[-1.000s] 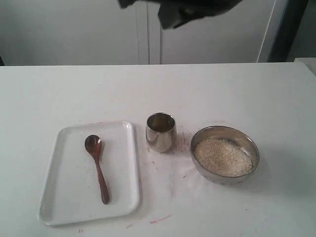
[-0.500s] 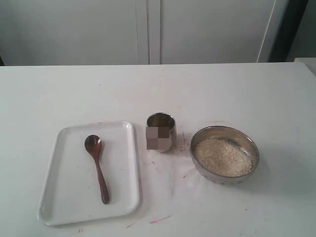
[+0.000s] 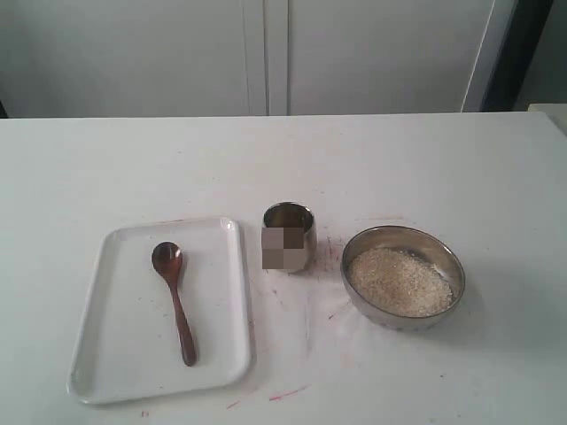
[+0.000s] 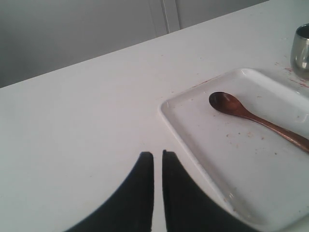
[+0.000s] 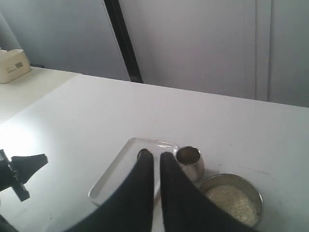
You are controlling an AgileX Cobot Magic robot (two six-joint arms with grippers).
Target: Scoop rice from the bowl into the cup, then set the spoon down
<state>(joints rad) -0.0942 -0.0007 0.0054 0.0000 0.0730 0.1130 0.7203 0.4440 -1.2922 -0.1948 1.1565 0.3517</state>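
2 grippers hang clear of everything: the left gripper [image 4: 158, 153] near the tray [image 3: 124, 310], the right gripper [image 5: 157, 154] high over the table [image 3: 399, 159], the left with fingers slightly open, the right with fingers pinched together, both on nothing. The spoon [image 3: 175, 301] lies flat on the tray, the cup [image 3: 289, 216] just beside the tray, the bowl [image 3: 447, 257] of rice [image 3: 399, 282] near the cup. Likely trouble: the slim handle slips from a shallow pinch or the tray skids; a loaded spoon misses the narrow cup and scatters grains; a passing arm tips the cup.
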